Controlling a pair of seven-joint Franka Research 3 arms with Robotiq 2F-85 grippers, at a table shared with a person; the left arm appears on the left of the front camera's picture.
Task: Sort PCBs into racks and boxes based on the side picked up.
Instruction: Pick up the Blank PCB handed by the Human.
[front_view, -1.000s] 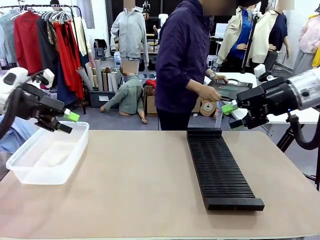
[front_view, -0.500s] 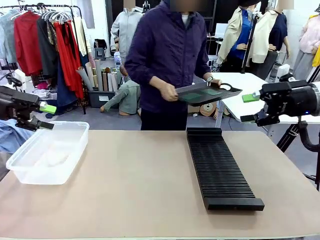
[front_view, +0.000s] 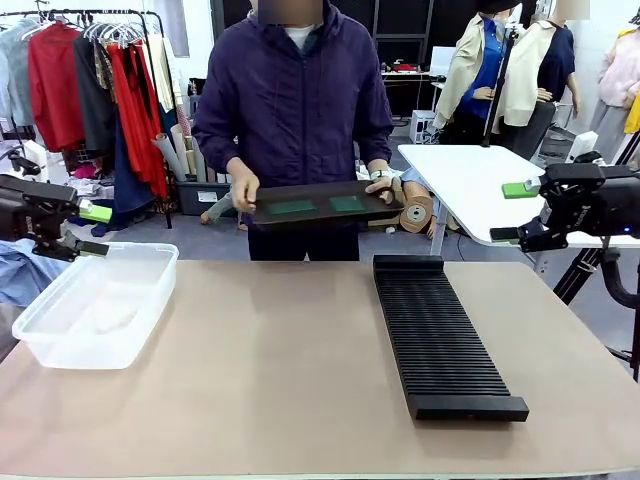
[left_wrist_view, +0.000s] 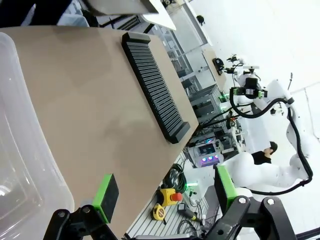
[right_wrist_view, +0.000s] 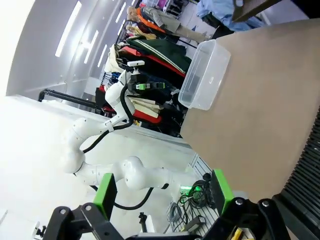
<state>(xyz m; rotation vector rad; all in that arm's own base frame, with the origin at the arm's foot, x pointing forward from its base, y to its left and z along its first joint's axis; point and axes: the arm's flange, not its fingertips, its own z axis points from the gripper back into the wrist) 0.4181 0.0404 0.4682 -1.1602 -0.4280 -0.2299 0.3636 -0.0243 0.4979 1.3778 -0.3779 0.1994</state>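
Two green PCBs (front_view: 292, 207) (front_view: 347, 203) lie flat on a dark tray (front_view: 315, 191) that a person holds in both hands over the table's far edge. The long black slotted rack (front_view: 440, 335) (left_wrist_view: 152, 85) lies on the table right of centre, its slots bare. The clear plastic box (front_view: 95, 305) (left_wrist_view: 20, 150) (right_wrist_view: 205, 75) stands at the left edge. My left gripper (front_view: 95, 231) (left_wrist_view: 165, 190) hovers open above the box. My right gripper (front_view: 512, 212) (right_wrist_view: 162, 192) hangs open beyond the table's right far corner, high up to the right of the rack's far end. Neither holds anything.
The person stands at the middle of the far side. A white side table (front_view: 470, 185) is behind on the right, and a clothes rail (front_view: 90, 80) with garments is at the back left. Bare tabletop (front_view: 270, 350) lies between box and rack.
The person turned from the side table to face me, bringing the tray with the boards over the far edge. Both arms drew outward, the left to the left and the right to the right.
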